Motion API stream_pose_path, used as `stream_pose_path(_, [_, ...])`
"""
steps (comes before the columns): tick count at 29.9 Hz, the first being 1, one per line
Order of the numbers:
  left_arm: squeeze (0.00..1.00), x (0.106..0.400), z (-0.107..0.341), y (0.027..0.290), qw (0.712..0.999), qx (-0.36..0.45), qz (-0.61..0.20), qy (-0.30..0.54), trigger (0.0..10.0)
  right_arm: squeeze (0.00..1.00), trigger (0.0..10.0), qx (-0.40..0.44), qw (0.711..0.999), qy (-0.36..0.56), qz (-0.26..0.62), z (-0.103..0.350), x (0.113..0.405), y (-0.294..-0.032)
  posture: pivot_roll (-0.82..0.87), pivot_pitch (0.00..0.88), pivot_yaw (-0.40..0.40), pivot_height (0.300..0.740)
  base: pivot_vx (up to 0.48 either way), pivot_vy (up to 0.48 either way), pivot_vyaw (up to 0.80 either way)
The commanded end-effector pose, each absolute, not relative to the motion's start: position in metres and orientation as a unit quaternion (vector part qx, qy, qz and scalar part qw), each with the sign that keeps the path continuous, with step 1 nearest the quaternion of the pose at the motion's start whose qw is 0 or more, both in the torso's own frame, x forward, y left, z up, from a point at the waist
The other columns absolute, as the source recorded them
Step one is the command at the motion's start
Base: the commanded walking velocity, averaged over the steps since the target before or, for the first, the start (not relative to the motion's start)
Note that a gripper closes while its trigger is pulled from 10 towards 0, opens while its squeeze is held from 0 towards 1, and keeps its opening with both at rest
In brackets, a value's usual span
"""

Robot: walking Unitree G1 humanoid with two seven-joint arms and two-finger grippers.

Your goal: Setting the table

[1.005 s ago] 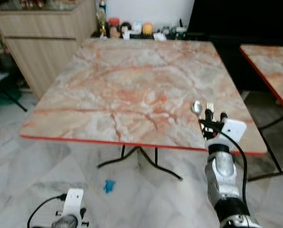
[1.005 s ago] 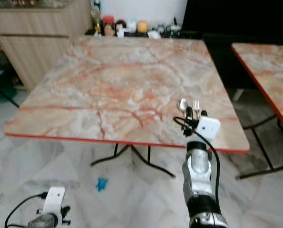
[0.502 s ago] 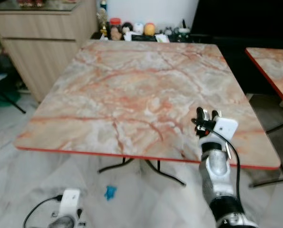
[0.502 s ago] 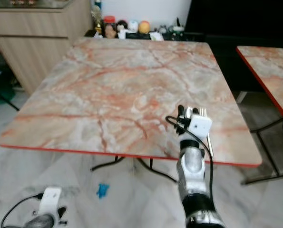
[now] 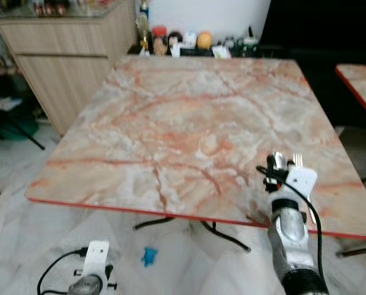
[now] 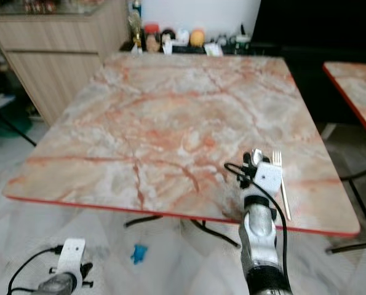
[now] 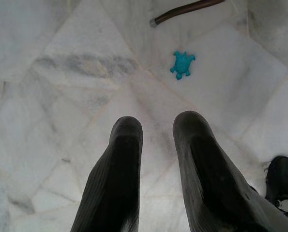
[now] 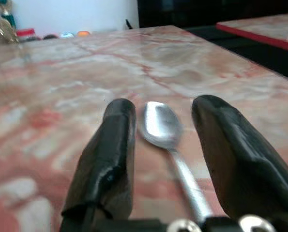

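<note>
My right gripper (image 6: 251,163) hovers low over the marble table (image 5: 189,117), near its front right corner. A metal spoon (image 8: 159,123) lies between its two black fingers (image 8: 110,145), bowl pointing away from me; the fingers stand wide apart and do not press it. A metal fork (image 6: 282,179) lies flat on the table just right of that gripper, tines away from me. The left gripper (image 7: 156,123) hangs idle over the floor with a gap between its fingers and nothing in it.
Jars and small items (image 5: 189,40) stand behind the table's far edge. A wooden cabinet (image 5: 66,55) stands at the back left and a second red-edged table (image 5: 361,80) on the right. A teal toy (image 7: 182,64) lies on the marble floor near the black table legs (image 5: 219,230).
The camera has shifted. The fork still lies on the table beside the spoon, to the gripper's right. The right gripper has come lower.
</note>
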State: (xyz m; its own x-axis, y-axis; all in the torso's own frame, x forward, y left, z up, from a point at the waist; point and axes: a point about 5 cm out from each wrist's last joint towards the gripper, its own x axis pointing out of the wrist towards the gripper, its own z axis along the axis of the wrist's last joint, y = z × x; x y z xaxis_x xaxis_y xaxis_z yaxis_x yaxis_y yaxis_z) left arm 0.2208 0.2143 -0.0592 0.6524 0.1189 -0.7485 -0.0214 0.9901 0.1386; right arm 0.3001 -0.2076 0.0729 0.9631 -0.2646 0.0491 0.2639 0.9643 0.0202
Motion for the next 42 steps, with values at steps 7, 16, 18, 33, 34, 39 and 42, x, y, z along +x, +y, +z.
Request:
stream_pose_path(7, [0.00,0.219,-0.060,0.215,0.906,0.061,0.037,0.418,10.0,0.00,10.0,-0.025,0.987,-0.012,-0.157,0.080,0.284,-0.241,0.06,0.000,-0.005,0.740,0.000,0.000,0.00])
stream_pose_path(16, [0.00,0.219,-0.060,0.216,0.905,0.062,0.037,0.419,10.0,1.00,10.0,0.021,0.993,0.044,-0.105,0.085,0.304,-0.240,0.05,0.000,0.002,0.740,0.000,0.000,0.00])
stream_pose_path(18, [0.00,0.218,-0.061,0.216,0.905,0.062,0.037,0.420,10.0,1.00,10.0,0.027,0.994,0.067,-0.084,0.084,0.311,-0.231,0.06,0.000,0.001,0.740,0.000,0.000,0.00])
stream_pose_path(33, [0.00,0.216,-0.062,0.215,0.903,0.066,0.036,0.423,10.0,0.00,10.0,0.044,0.995,0.090,-0.029,0.094,0.334,-0.203,0.07,0.000,-0.002,0.740,0.000,0.000,0.00])
stream_pose_path(34, [0.00,0.216,-0.062,0.215,0.903,0.066,0.036,0.423,10.0,0.00,10.0,0.044,0.995,0.090,-0.029,0.094,0.334,-0.203,0.07,0.000,-0.002,0.740,0.000,0.000,0.00])
stream_pose_path(39, [0.00,0.216,-0.062,0.215,0.903,0.064,0.035,0.423,10.0,0.00,10.0,0.041,0.992,0.112,-0.043,0.088,0.330,-0.212,0.07,0.000,-0.002,0.740,0.000,0.000,0.00])
stream_pose_path(42, [0.00,0.216,-0.062,0.215,0.903,0.065,0.034,0.424,10.0,0.00,10.0,0.050,0.989,0.132,-0.036,0.082,0.329,-0.212,0.07,0.000,-0.001,0.740,0.000,0.000,0.00])
